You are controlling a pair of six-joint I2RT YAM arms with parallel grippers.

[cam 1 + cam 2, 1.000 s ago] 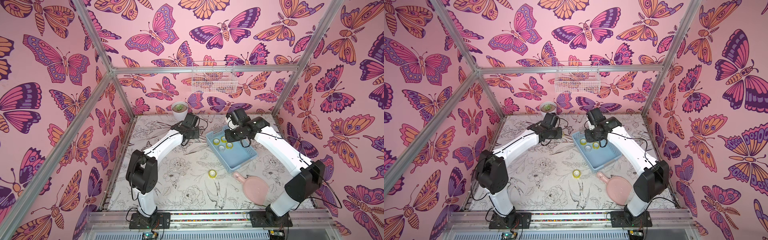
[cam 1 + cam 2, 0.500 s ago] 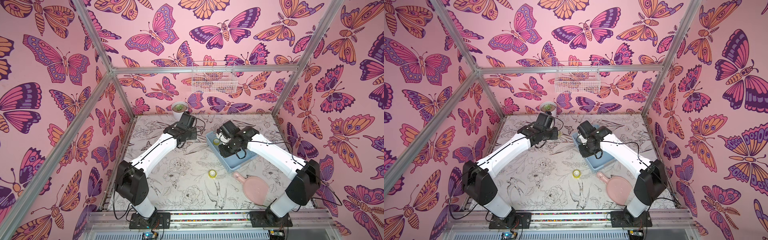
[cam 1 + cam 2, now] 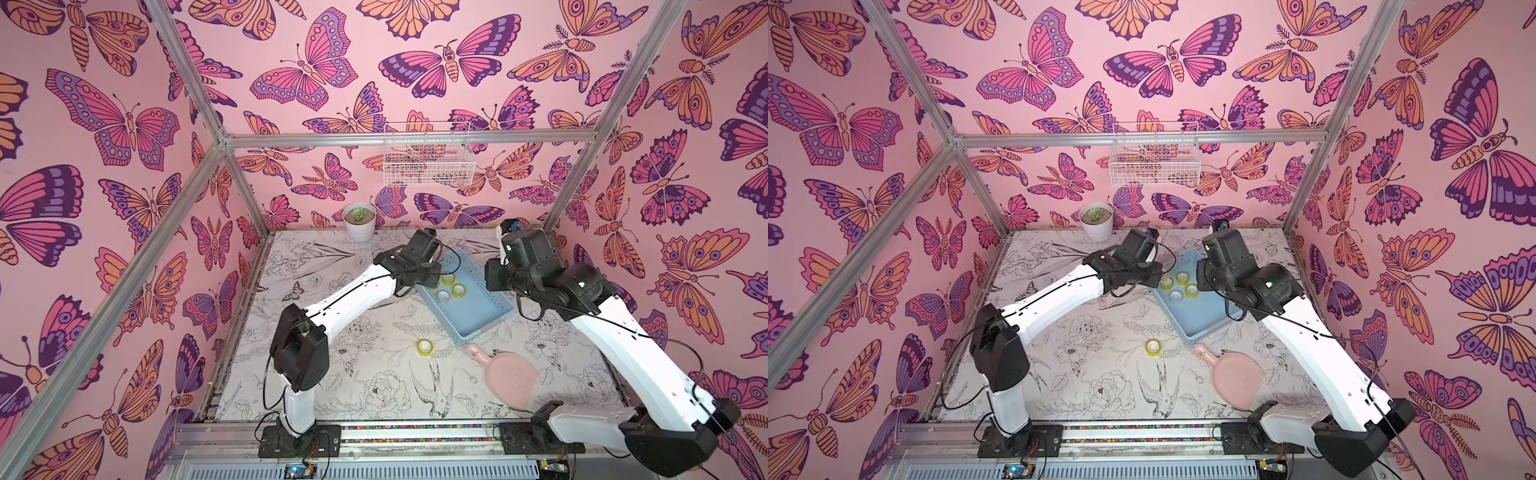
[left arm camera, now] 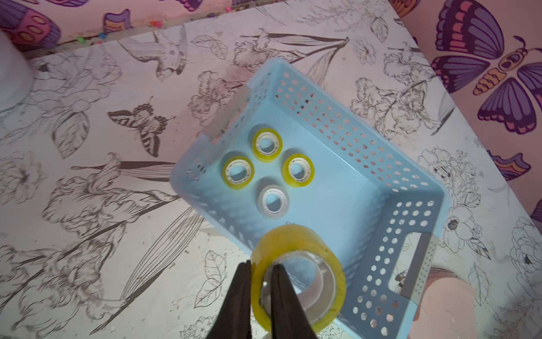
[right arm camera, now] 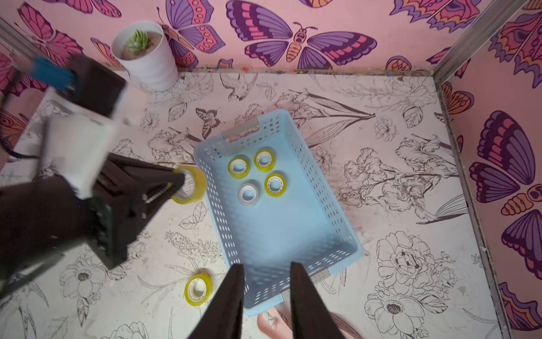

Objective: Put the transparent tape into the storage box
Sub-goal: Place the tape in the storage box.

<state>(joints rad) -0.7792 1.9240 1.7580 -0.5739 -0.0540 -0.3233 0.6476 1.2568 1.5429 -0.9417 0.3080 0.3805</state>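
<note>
Tape roll (image 4: pixel 296 240), yellow-tinted and see-through, hangs at the rim of the storage box's (image 4: pixel 352 138) long wall, not inside it. The left gripper (image 4: pixel 262 265) is clamped on its wall, one finger in the core. Four rolls (image 4: pixel 299 183) lie flat in the box and a loose roll (image 5: pixel 188 291) lies on the table (image 3: pixel 365 374) near a pink dustpan (image 3: pixel 509 380). The right gripper (image 5: pixel 267 265) hovers over the box's end, jaws apart and empty.

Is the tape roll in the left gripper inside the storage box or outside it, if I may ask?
Outside, it seems: the left gripper holds the roll raised beside a side wall of the storage box.
</note>
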